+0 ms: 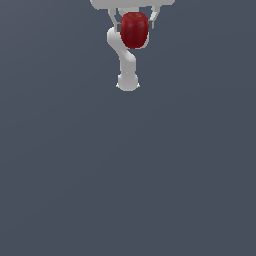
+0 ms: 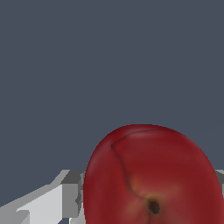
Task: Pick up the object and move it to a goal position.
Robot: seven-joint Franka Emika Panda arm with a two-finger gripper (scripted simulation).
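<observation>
The object, a glossy dark red apple-like ball [image 1: 134, 30], sits between the two white fingers of my gripper [image 1: 134, 25] at the top of the exterior view, held well above the grey floor. The fingers press its two sides. In the wrist view the ball [image 2: 151, 175] fills the lower part of the picture, its dark stem pit showing, with one white finger [image 2: 65, 192] against its side. The gripper is shut on the ball. No goal marker shows in either view.
The white arm and its base [image 1: 128, 80] stand behind the ball in the exterior view. A plain dark grey floor [image 1: 128, 175] fills everything else.
</observation>
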